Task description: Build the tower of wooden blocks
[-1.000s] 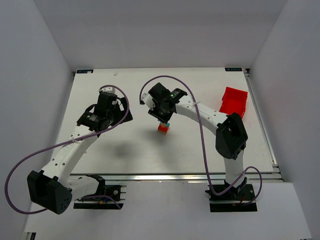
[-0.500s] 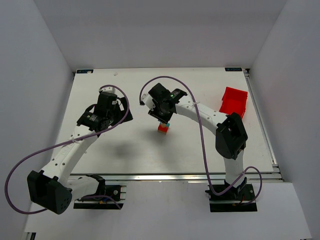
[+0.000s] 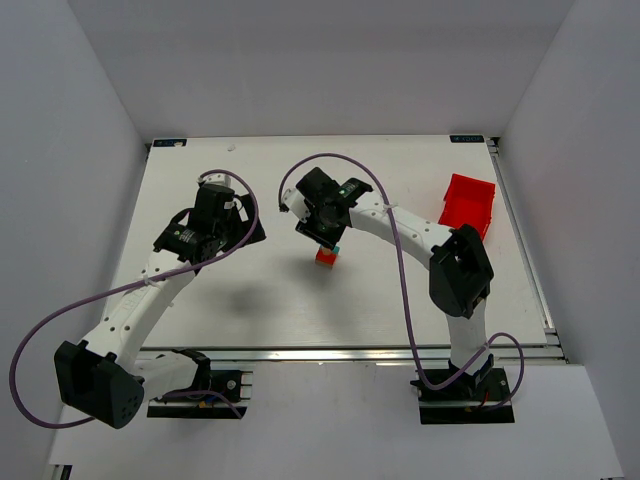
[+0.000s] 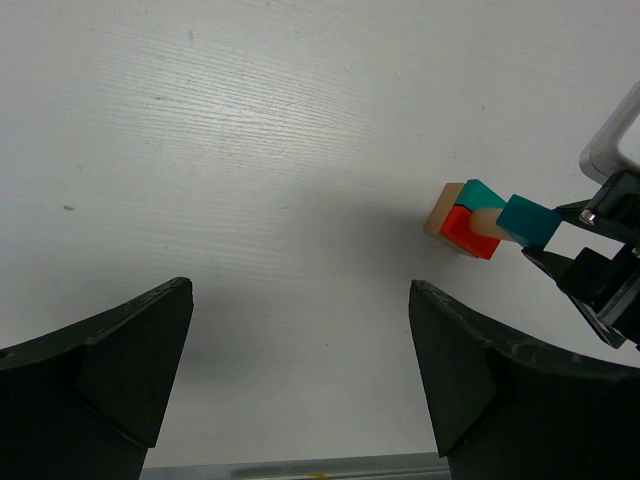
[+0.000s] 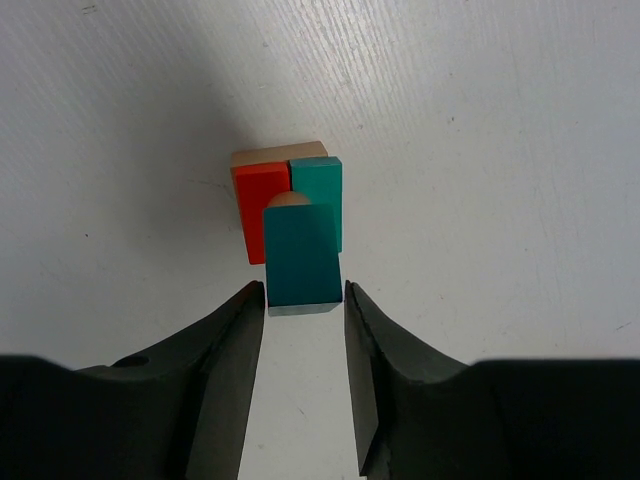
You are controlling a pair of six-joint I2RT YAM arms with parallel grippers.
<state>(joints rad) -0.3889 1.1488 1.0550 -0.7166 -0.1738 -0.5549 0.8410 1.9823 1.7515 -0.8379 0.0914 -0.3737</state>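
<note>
The wood block tower [image 3: 326,257] stands mid-table. In the right wrist view it shows a tan base [image 5: 280,154], a red block [image 5: 258,205] and a teal piece [image 5: 318,185]. My right gripper [image 5: 303,290] is straight above it, opening at its fingertips around a teal block [image 5: 302,255], which sits over a small tan rounded piece [image 5: 290,199]. The left wrist view shows that teal block [image 4: 527,218] resting on the rounded piece on the tower's top. My left gripper [image 4: 300,290] is open and empty, to the left of the tower.
A red plastic bin [image 3: 467,203] stands at the right edge of the table [image 3: 400,300]. Purple cables loop off both arms. The left arm [image 3: 190,240] reaches over the left half of the table.
My right gripper has moved slightly down over the tower with the teal block. The left arm has not moved.
</note>
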